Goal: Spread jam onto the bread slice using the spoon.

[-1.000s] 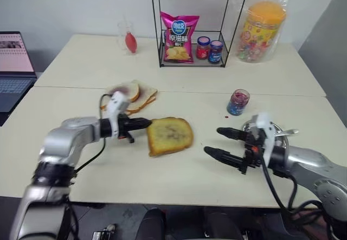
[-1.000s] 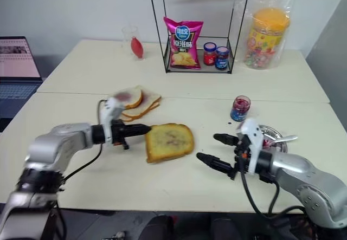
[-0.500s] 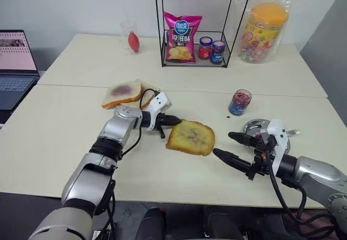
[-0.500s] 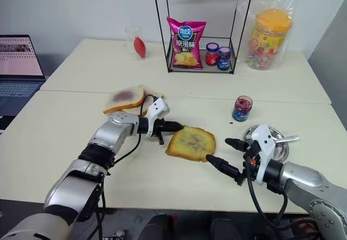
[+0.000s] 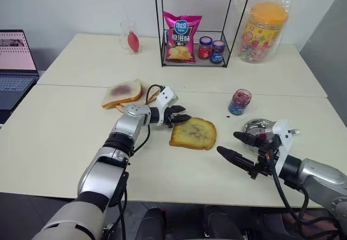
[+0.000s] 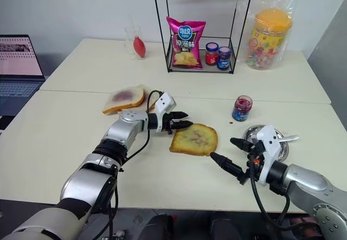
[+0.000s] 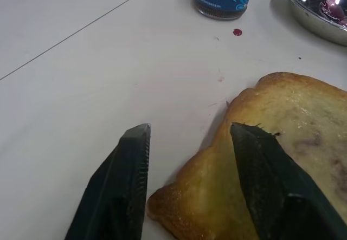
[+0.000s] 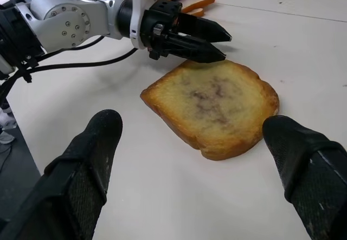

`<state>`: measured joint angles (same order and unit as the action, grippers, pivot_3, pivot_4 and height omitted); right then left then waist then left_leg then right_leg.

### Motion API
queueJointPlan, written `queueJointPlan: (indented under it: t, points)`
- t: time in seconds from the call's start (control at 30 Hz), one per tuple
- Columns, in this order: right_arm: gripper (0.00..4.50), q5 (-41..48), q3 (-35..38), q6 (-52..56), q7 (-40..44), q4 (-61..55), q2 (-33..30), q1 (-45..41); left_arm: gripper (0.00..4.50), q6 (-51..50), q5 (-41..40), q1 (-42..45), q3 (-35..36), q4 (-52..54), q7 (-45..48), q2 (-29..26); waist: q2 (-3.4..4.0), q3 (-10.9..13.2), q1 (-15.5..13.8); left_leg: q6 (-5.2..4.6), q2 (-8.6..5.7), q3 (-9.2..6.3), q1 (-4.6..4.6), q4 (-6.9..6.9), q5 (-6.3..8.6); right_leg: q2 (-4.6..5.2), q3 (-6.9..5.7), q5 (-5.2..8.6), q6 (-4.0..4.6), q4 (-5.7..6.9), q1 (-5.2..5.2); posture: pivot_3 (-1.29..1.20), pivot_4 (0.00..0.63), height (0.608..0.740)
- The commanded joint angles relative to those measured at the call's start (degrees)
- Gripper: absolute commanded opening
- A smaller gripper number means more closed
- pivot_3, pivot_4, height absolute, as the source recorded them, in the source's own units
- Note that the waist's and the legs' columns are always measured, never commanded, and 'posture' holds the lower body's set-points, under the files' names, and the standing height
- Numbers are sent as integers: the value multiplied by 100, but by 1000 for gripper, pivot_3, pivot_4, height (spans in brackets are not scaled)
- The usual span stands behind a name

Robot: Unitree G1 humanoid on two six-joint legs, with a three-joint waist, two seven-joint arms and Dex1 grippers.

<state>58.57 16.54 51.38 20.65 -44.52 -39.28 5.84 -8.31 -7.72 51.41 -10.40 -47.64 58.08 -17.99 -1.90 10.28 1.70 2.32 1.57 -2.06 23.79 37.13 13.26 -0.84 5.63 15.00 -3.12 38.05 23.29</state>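
So rn our left claw (image 5: 180, 114) is at the far-left corner of the toast (image 5: 193, 133), jaws parted. In the left wrist view one finger (image 7: 271, 180) hangs over the crust and the other (image 7: 122, 180) is over bare table, so it's straddling the edge w/o squeezing anything. Can't tell if the tips actually touch the bread.

Right claw (image 5: 237, 145) is wide open and empty, hovering just right of the toast, fingers pointed at it. In its wrist view the toast sits right between its two fingers (image 8: 81, 164).

The toast has faint purplish streaks in the middle, so there's barely any jam on it yet imo. The spoon (image 5: 287, 132) is in the steel dish (image 5: 255, 126) behind the right claw, handle poking out over the rim to the right; red jam (image 7: 332, 8) is smeared inside the dish. The jam jar (image 5: 238, 102) is just past the dish, w/ a red drip on the table beside it.

For doing this bit well: we'd keep the left claw as a light stop on that corner so the slice doesn't skate, not a hard pinch that dents the crust. The right one needs to swing back to the dish and take the spoon low on the handle, bowl level, then drag flat strokes toward the braced corner.
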Motion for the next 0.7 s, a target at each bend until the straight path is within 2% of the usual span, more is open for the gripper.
queueJointPlan:
  t: [0.03,0.1,0.17,0.3,0.43,0.6,0.7]
  points:
    - [4500,518,935,-135,-244,158,12,194,3553,19,-45,221,314,254,2,-247,0,0,0,0,0,0,0,1,0,0,0,0,0,1,0,0,150,740]
    - [4500,705,1551,-134,-248,319,-14,556,3941,-52,-62,258,380,543,128,-451,0,0,1,0,0,0,-1,2,0,0,0,0,0,3,0,0,150,740]
    - [4500,961,2270,-118,-206,519,28,1075,4359,-209,-163,124,340,1298,522,-736,1,1,1,0,1,-2,-2,1,0,-1,-1,0,0,5,0,0,150,740]
    - [4500,1556,3005,-261,-679,1308,343,1332,4470,-673,-548,-297,211,2896,1237,-1113,3,-1,-3,1,3,-3,2,-11,0,2,-6,-1,5,-6,-2,0,150,740]
    - [4500,1976,2943,-374,-1396,2290,800,885,4470,-1084,-840,-627,-76,4199,1462,-1048,12,-6,14,0,1,8,-5,-9,0,9,3,-13,28,-5,-3,0,150,740]
    - [4500,1791,2432,-342,-1673,3382,1058,110,4470,-1220,-787,-752,-217,4618,1009,-691,22,-4,36,-30,5,13,-21,-5,-19,-5,10,-24,29,1,-8,0,150,740]
    - [4500,1713,2322,-282,-1617,3799,1018,-207,4470,-1358,-766,-859,-247,4770,830,-615,64,-18,90,-36,6,25,-39,-10,-22,-7,24,-27,33,5,-14,0,150,740]
